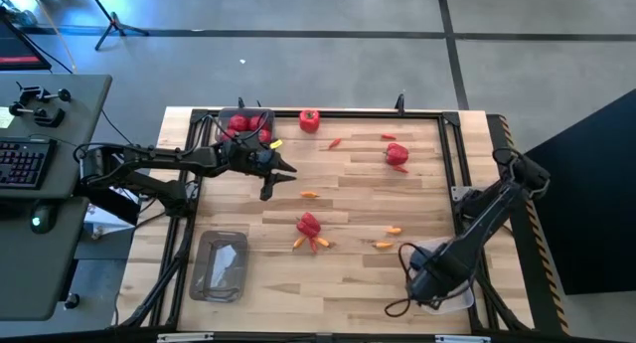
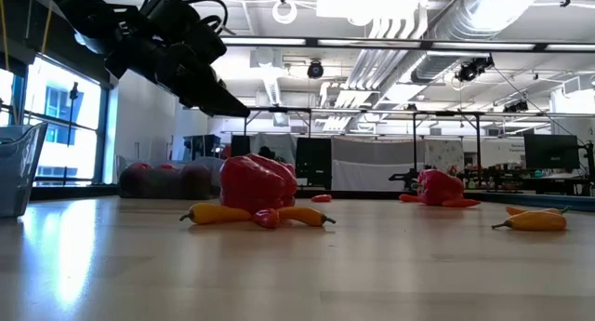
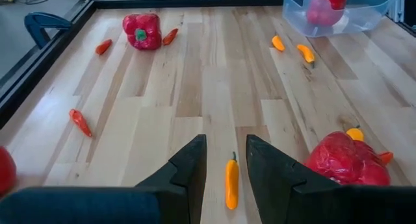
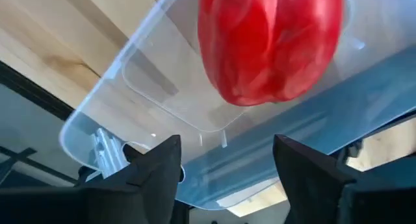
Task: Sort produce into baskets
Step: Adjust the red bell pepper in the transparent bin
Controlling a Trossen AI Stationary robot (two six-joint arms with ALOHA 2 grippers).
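The left end effector point(image 3: 226, 164), fingers open, hovers over a slim orange pepper point(image 3: 231, 183) whose long axis runs between them.

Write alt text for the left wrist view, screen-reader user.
The left gripper hovers open above a wooden table, a small orange pepper lying between its fingers. A red bell pepper sits close beside it, another lies farther off among small red and orange pieces, and a clear tub holding red produce stands at the far corner.
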